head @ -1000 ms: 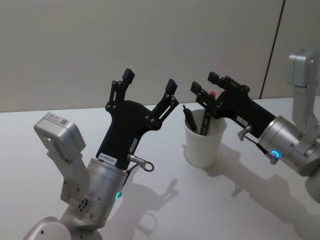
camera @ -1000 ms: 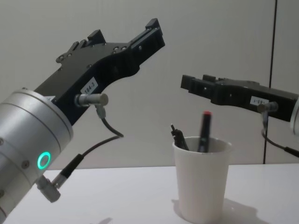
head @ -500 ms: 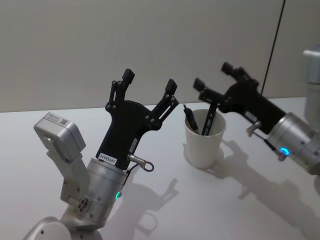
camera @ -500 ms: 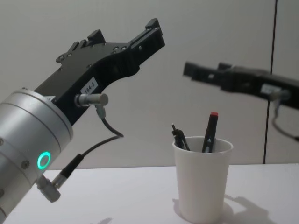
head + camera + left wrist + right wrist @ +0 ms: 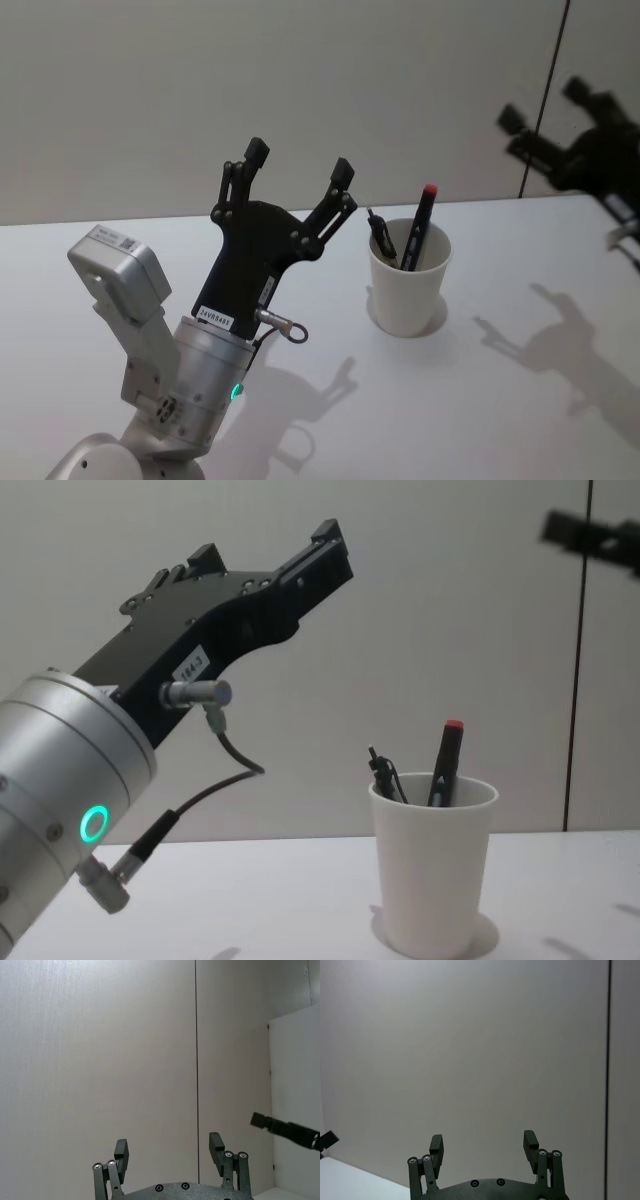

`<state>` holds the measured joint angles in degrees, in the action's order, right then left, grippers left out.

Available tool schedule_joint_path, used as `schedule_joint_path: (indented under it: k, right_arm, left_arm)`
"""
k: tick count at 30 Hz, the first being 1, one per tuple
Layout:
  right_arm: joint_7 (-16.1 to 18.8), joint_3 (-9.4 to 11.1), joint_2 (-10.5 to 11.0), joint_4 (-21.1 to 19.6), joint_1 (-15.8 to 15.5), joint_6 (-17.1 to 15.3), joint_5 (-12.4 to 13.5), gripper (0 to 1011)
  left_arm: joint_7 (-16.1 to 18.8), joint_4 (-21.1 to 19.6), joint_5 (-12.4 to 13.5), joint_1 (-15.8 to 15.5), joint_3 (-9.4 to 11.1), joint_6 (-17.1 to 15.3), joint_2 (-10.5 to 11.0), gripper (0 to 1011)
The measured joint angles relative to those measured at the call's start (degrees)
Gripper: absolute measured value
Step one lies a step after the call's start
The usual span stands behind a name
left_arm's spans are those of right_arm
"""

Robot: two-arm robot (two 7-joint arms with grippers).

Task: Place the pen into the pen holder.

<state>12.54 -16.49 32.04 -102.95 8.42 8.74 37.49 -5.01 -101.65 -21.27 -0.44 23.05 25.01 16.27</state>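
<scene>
Head view: the plain white paper cup with a rolled rim, the pen holder [image 5: 408,284], stands upright on the pale worktop [image 5: 520,400], right of centre. The black pen with a red cap end [image 5: 418,229] stands in it, long axis steep, red end up and tipped slightly away to the right, lower end down in the cup hidden behind the near rim. A second dark pen with a clip [image 5: 381,236] leans on the left rim. The left pincer [image 5: 298,167], black on a silver wrist, is raised left of the cup, fingers spread and holding nothing. The right pincer [image 5: 545,110] is at the upper right edge, well apart from the cup, blurred, its fingers apart and bare. A second ago it hung right over the cup with the red end at its fingertips; half a second ago it was lifting off; now it has pulled back up and to the right, and the pen stays in the cup

Left wrist view: the left pincer [image 5: 169,1149] faces the grey wall, fingers wide apart, and the right pincer's black tip [image 5: 285,1129] shows farther off

Right wrist view: the right pincer [image 5: 483,1144] is spread, nothing between its fingers

Chest view: the pen [image 5: 446,762] rises above the cup [image 5: 432,865], red end up, leaning slightly right. The left pincer [image 5: 268,562] is unmoved; the right pincer [image 5: 590,537] has risen to the top right corner
</scene>
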Motion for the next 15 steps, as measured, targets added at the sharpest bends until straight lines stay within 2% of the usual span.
schedule_joint_path:
  k: [5, 15]
  right_arm:
    - [-2.36, 1.93, 3.19, -2.67, -2.41, 2.03, 2.09, 1001]
    - [-4.57, 3.76, 6.20, -5.24, -4.71, 3.85, 3.95, 1001]
  left_arm:
    - [0.00, 0.00, 0.00, 0.00, 0.00, 0.00, 0.00, 1001]
    - [0.00, 0.00, 0.00, 0.00, 0.00, 0.00, 0.00, 1001]
